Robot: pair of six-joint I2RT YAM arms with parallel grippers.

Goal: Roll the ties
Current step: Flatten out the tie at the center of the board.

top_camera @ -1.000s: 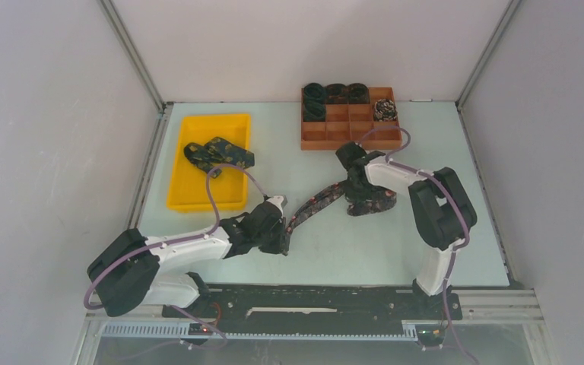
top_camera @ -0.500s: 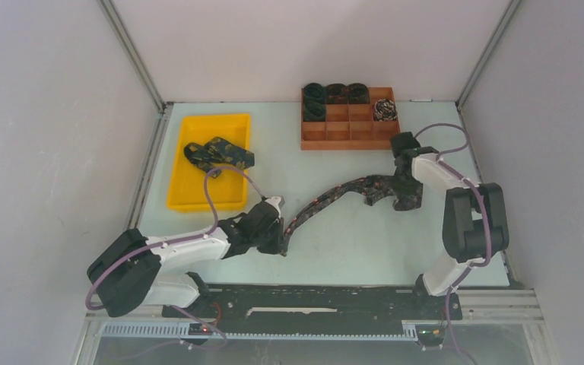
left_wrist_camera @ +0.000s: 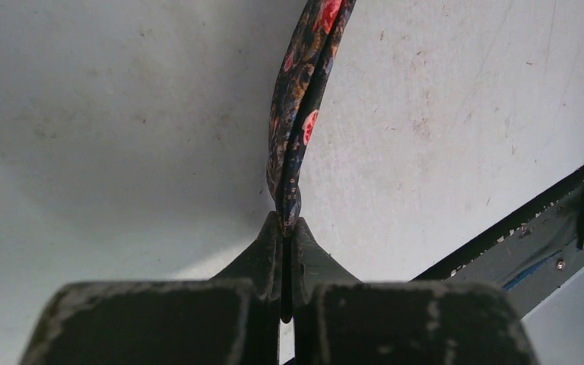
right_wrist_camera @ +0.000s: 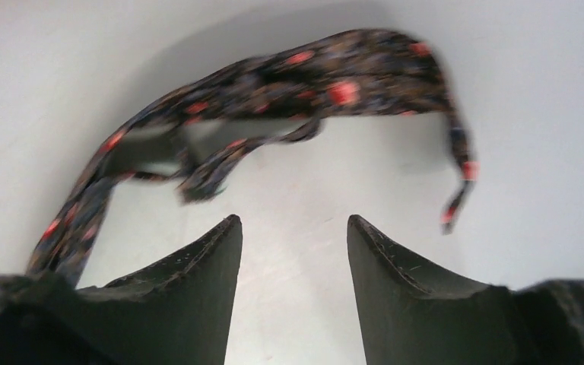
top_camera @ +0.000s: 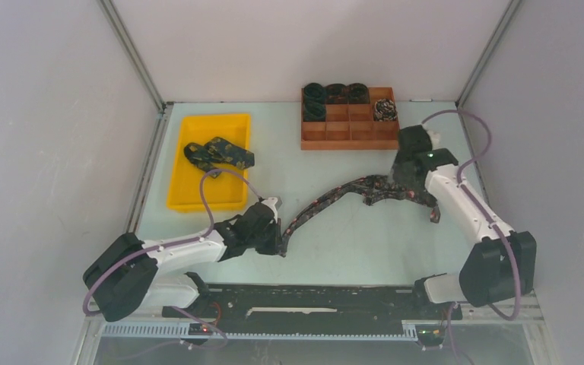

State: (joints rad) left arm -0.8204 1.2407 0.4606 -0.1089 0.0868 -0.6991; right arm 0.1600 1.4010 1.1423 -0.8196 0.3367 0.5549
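Observation:
A dark tie point(top_camera: 334, 194) with red specks lies stretched over the table, from the left of centre to the right side. My left gripper point(top_camera: 280, 242) is shut on its narrow end; in the left wrist view the folded band point(left_wrist_camera: 302, 99) runs away from the closed left gripper point(left_wrist_camera: 289, 220). My right gripper point(top_camera: 404, 185) hovers over the tie's bunched far end. In the right wrist view the right gripper point(right_wrist_camera: 293, 220) is open with bare table between its fingers, and the tie point(right_wrist_camera: 304, 76) lies just beyond the tips. Two more unrolled ties point(top_camera: 219, 152) lie in the yellow tray.
The yellow tray point(top_camera: 190, 194) stands at the back left. A brown compartment box point(top_camera: 350, 133) at the back centre holds several rolled ties point(top_camera: 315, 95), one of them paler point(top_camera: 385, 110). Enclosure walls close both sides. A dark rail point(left_wrist_camera: 517, 236) runs along the near edge.
The right gripper dragged the tie's far end to the right, pulling it out long, then opened and let go. The left gripper kept its hold and place.

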